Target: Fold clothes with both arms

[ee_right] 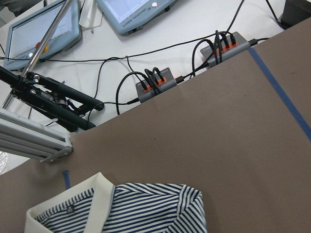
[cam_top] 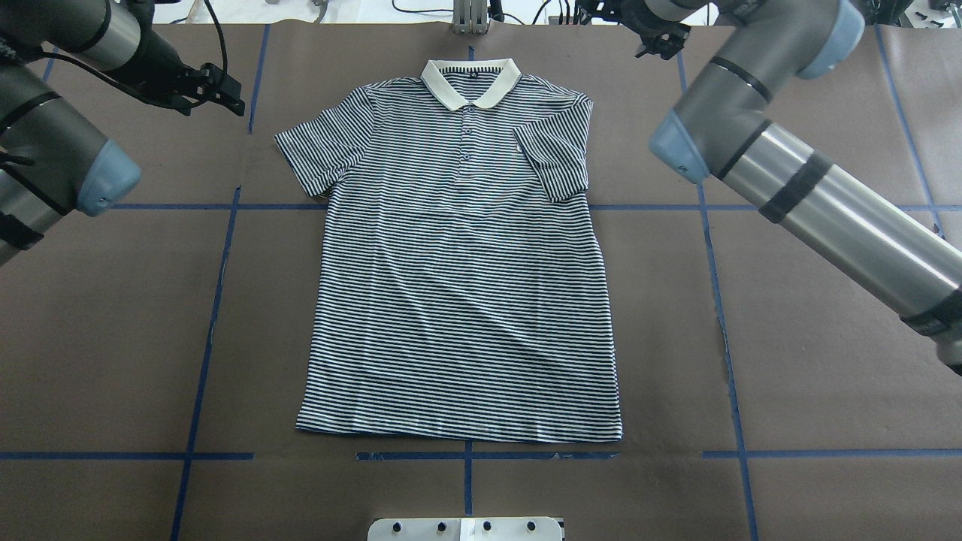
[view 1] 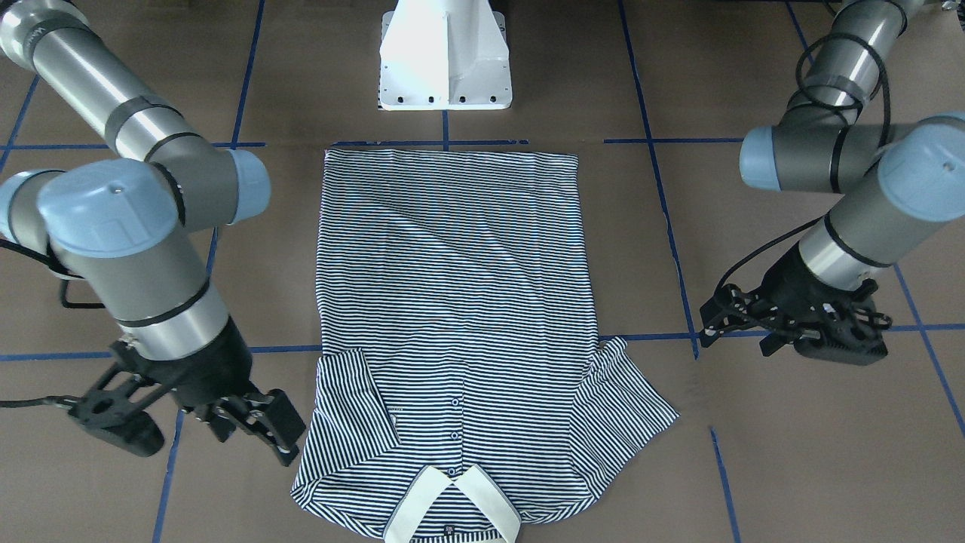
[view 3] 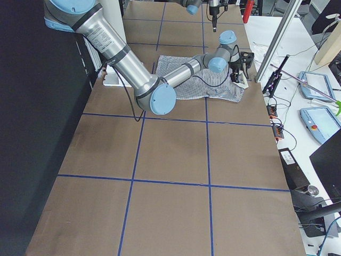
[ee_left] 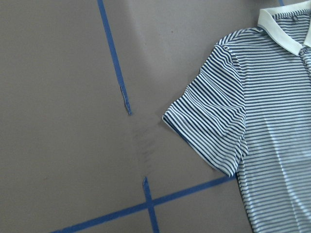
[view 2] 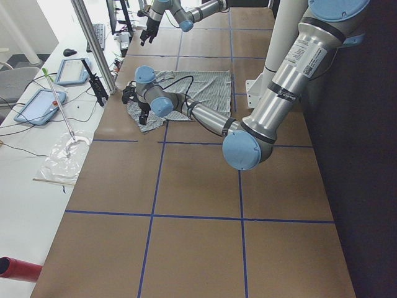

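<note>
The striped polo shirt (view 1: 452,302) lies flat on the brown table, front up, with its cream collar (cam_top: 470,79) at the far edge and its hem towards the robot's base. The sleeve on my right side (cam_top: 552,161) is folded in over the chest. The sleeve on my left side (cam_top: 316,146) lies spread out and shows in the left wrist view (ee_left: 209,121). My left gripper (cam_top: 222,94) hovers open and empty beside that spread sleeve. My right gripper (view 1: 252,430) hovers open and empty beside the folded sleeve, near the collar corner (ee_right: 73,208).
The white pedestal base (view 1: 445,60) stands just behind the shirt's hem. Blue tape lines (cam_top: 218,300) cross the table. Past the far edge are tablets (ee_right: 131,9), orange cable hubs (ee_right: 155,82) and an aluminium post (view 2: 93,43).
</note>
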